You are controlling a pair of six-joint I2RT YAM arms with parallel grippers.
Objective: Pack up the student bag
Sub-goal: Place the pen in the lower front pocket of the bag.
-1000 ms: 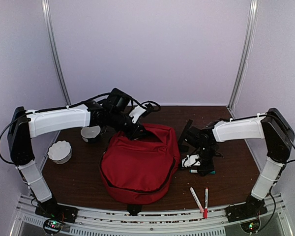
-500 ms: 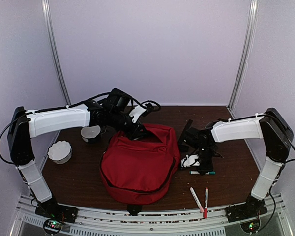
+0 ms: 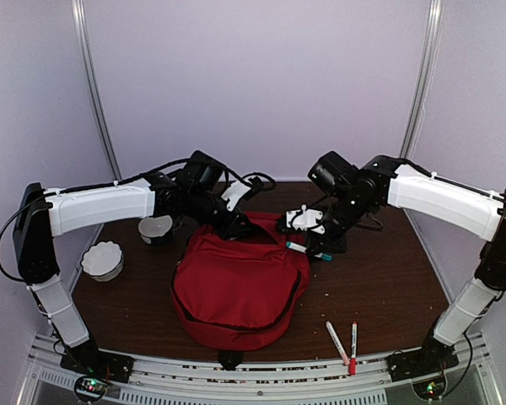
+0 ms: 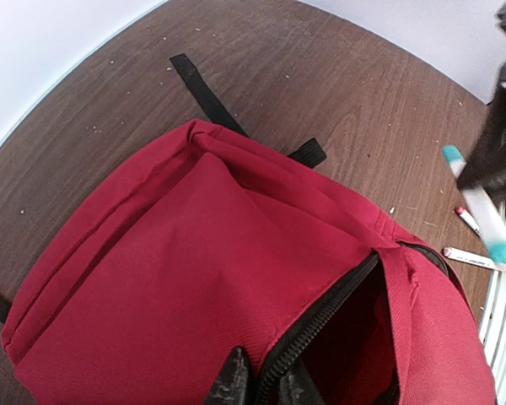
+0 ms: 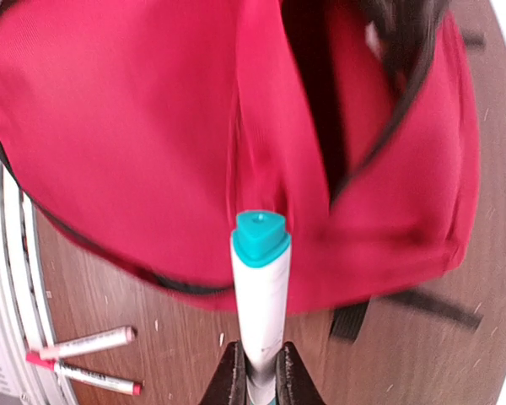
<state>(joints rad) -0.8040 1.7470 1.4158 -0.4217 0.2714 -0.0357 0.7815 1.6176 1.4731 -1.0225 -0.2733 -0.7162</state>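
Student bag (image 3: 236,287), red, slumped, unzipped

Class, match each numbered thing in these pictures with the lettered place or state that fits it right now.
Things:
1. red backpack
2. teal-capped marker
3. two red-tipped markers
4. scalloped white bowl

Places or states:
A. lying loose near the front edge of the table
B. clamped in the right gripper
C. standing at the table's left edge
D. zipper edge pinched by the left gripper

Pairs: 1-D, 2-B, 3-A, 4-C
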